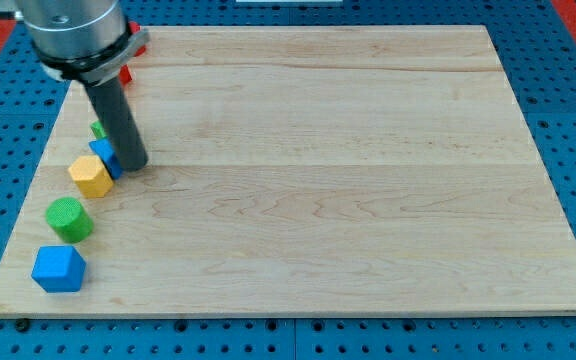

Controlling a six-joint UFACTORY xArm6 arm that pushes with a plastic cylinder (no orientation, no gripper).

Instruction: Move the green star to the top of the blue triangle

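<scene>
My tip (134, 166) is a bare rod end with nothing to open or close, and it holds nothing. It rests on the desk (348, 190) just to the view's right of a small blue block (103, 158), probably the blue triangle, though the rod hides part of it and I cannot tell whether they touch. The green star (97, 128) shows only as a sliver past the rod's left edge, just toward the view's top from the blue triangle, so its shape is a guess. Judging from that, the star is close to its goal and needs a short nudge at most. To do that well I would go round to the star's far side and push gently, because a push from here would shove the triangle instead.

The yellow block (90, 176) sits just below the triangle, perhaps touching it. The green cylinder (69, 219) and blue cube (59, 268) lie farther down the left edge. A red block (125, 74) peeks out near the top, close to the star, so a hard push could hit it
</scene>
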